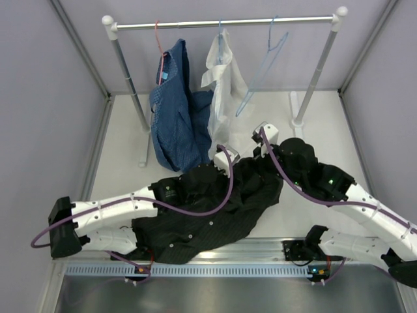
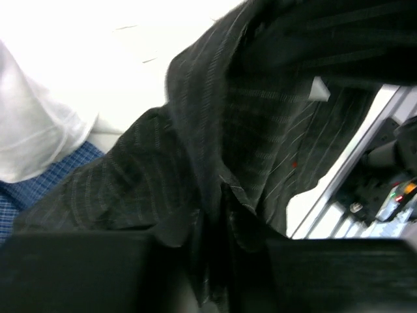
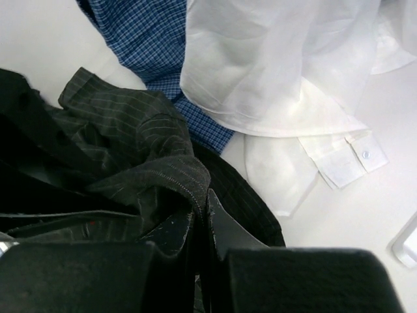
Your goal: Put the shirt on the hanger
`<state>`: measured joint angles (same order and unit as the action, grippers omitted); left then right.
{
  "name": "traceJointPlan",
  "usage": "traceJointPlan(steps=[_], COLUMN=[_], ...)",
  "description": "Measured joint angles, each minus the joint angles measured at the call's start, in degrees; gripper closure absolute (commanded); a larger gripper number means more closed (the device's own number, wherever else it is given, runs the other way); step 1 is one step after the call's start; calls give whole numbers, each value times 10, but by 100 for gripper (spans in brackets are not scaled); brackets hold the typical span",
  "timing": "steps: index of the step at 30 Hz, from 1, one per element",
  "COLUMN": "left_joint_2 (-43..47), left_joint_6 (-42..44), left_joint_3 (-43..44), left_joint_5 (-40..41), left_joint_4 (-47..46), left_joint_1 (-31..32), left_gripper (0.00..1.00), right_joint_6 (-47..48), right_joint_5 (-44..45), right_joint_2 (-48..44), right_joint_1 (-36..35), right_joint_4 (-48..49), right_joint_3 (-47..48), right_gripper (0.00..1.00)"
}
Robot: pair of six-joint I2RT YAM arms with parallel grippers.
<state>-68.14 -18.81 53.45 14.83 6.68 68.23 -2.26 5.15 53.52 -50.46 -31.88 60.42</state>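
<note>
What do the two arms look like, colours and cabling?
The left arm and right arm match: white tubular links and bulky black joint housings. A purple cable runs along each. Small green lights glow on the right arm's joints. The fingers are flat and black.
</note>
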Motion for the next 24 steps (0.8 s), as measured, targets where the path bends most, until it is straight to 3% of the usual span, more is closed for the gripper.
traceJointPlan(steps=[2, 11, 14, 16, 18, 24], left_joint_2=[8, 33, 42, 47, 48, 53], left_joint_6=[7, 14, 17, 22, 28, 29], left_joint_3=[0, 66, 68, 69, 69, 69], left_joint_5=[0, 22, -3, -20, -29, -16], left_joint_4=[17, 132, 151, 165, 177, 208], left_joint_1=[0, -1, -2, -2, -2, -2], left_gripper=[92, 89, 82, 70, 63, 59], right_joint_6=[-5, -35, -38, -38, -37, -37], right_joint_5=[15, 18, 26, 40, 51, 76], right_joint_2=[-4, -10, -10, -10, -11, -13], right_joint_1=[0, 0, 0, 1, 3, 5], right_joint_4=[-2, -5, -7, -8, -12, -25], right_joint_3=[0, 0, -1, -6, -13, -17], right_gripper=[99, 96, 94, 94, 94, 95])
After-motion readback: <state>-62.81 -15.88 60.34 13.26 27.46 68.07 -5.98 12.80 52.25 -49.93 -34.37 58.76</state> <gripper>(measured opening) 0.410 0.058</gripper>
